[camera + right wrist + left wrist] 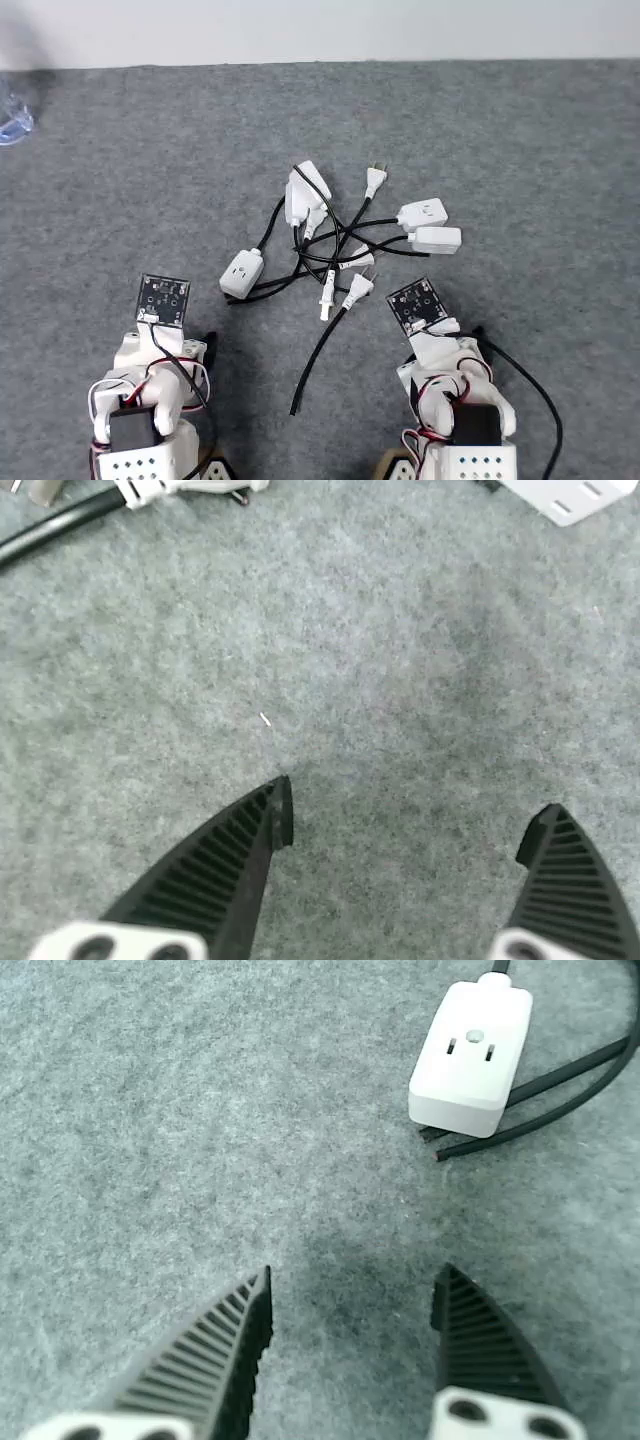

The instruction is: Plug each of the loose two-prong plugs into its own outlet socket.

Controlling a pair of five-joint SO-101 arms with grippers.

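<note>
Left claw (350, 1295) is released, its jaws spread above grey carpet (520, 130); right claw (415, 825) gapes wider, grasping nothing. Loose white two-prong plugs (358, 287) lie among tangled black cords (318, 358) mid-table, beyond the arms. A white rectangular socket block (470, 1055) lies far-right of the left claw, and paired white outlet blocks (422, 213) lie right of the tangle.
</note>
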